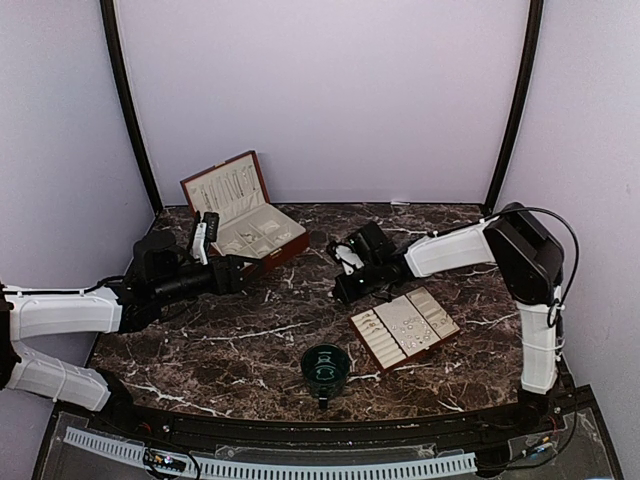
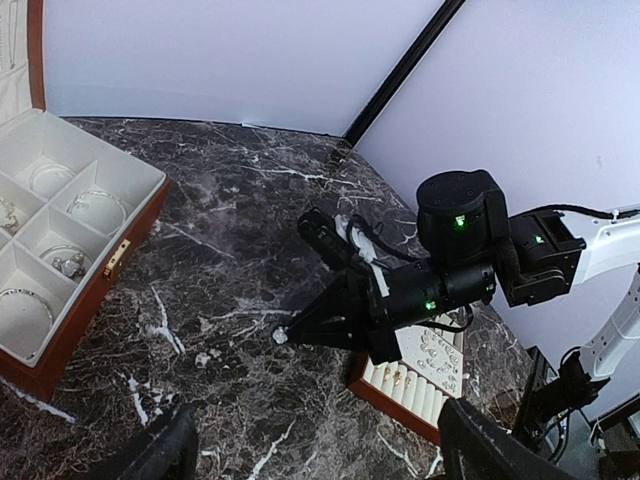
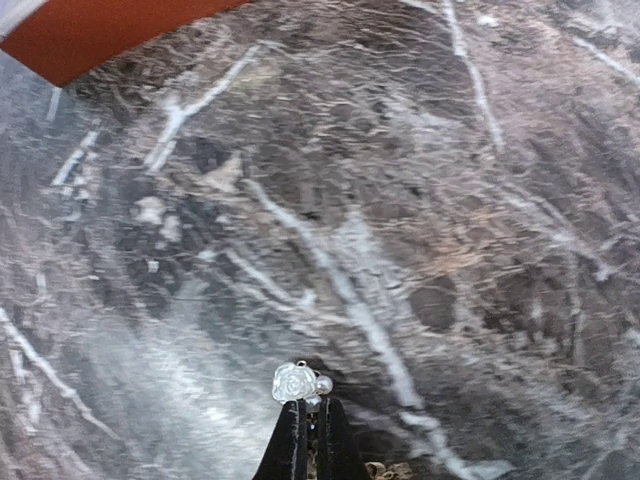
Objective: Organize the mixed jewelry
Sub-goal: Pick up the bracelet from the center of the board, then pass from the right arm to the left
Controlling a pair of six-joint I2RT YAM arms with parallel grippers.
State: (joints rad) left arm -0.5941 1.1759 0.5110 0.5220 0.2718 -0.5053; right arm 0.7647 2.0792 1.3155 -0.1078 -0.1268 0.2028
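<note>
- The right gripper [image 3: 308,420] is clenched on a tiny rose-shaped earring [image 3: 297,382]. It is pinched at the very fingertips, low over the middle of the marble tabletop [image 1: 220,340].
- More silvery pieces sit on the padded tray [image 1: 445,322] toward the near right edge and in the open jewelry box [image 1: 288,250] at the far left.
- The left gripper [image 2: 325,455] hangs released beside the box, holding nothing.
- This looks like the carrying step. The next move calls for a steady lift toward a free slot, with the pinch kept tight so the earring doesn't slip.
</note>
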